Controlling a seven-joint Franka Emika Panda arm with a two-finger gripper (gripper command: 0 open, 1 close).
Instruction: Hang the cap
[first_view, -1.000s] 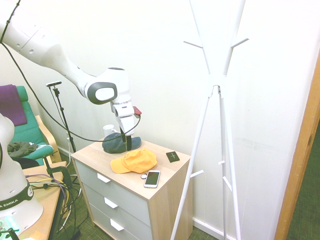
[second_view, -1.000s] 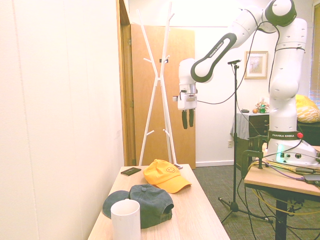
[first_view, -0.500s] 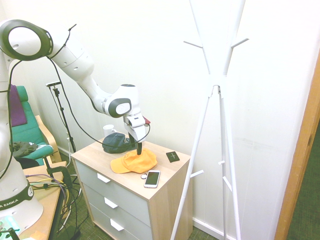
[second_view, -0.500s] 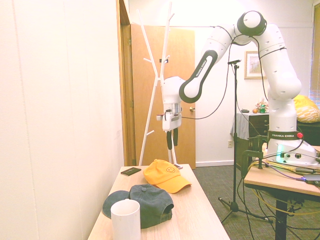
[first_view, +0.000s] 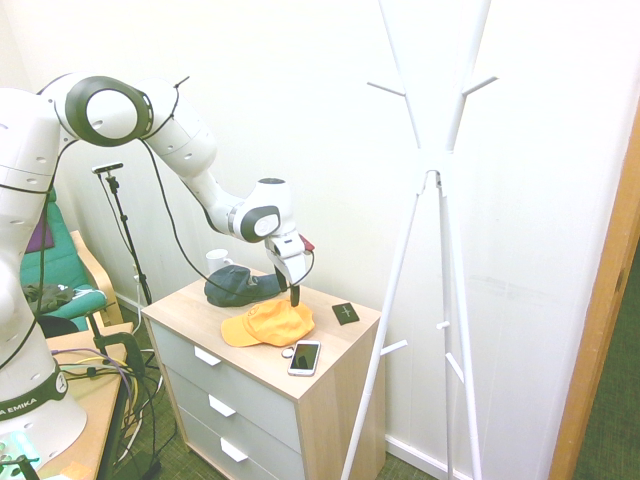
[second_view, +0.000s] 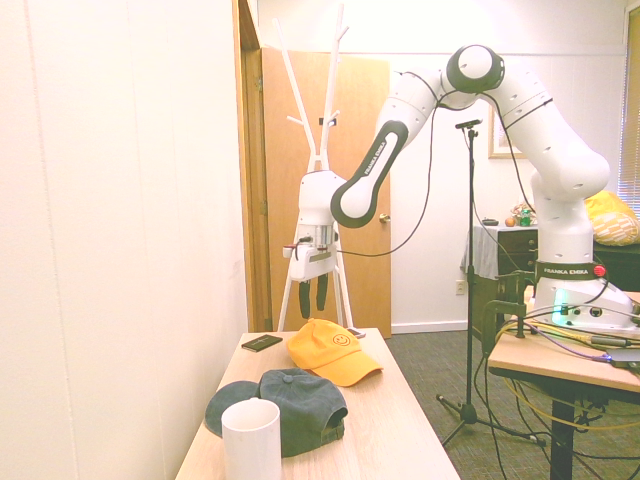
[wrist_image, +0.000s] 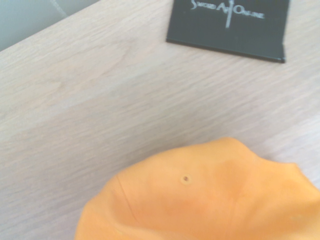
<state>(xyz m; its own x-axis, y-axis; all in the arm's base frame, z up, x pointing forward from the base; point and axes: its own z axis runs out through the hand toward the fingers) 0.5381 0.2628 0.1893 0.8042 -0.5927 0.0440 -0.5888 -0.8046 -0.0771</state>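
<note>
We judge the cap (first_view: 267, 323) light and floppy (stiff only at the brim), so our end effector (second_view: 319, 294), fingers wide apart above it, should pinch the crown.

dark cap (first_view: 240, 286) close behind (black card (first_view: 345, 313) beside)

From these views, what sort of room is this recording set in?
Probably a lived-in room or entryway: a wooden drawer chest, a white coat stand by a wooden door, and a green armchair.

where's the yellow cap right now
The yellow cap lies on the dresser top, between the dark cap and the phone, just below the gripper.
</note>
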